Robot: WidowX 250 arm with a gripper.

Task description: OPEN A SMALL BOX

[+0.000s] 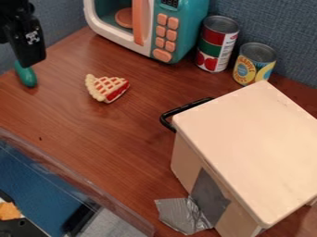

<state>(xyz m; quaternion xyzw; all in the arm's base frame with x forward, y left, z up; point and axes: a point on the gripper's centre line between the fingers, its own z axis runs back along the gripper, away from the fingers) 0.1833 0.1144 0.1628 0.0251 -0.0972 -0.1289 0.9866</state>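
Observation:
At the upper left edge hangs the black gripper, above the table and well left of the box; how its fingers stand cannot be made out. The small box, pale wood with a flat top, stands at the right. A black handle sticks out from its upper left side, and the top looks closed. Grey tape covers part of the box's lower front and spreads onto the table.
A toy pie slice lies between gripper and box. Beside the gripper is a green object. A toy microwave and two cans line the back wall. A clear rim borders the table's lower left.

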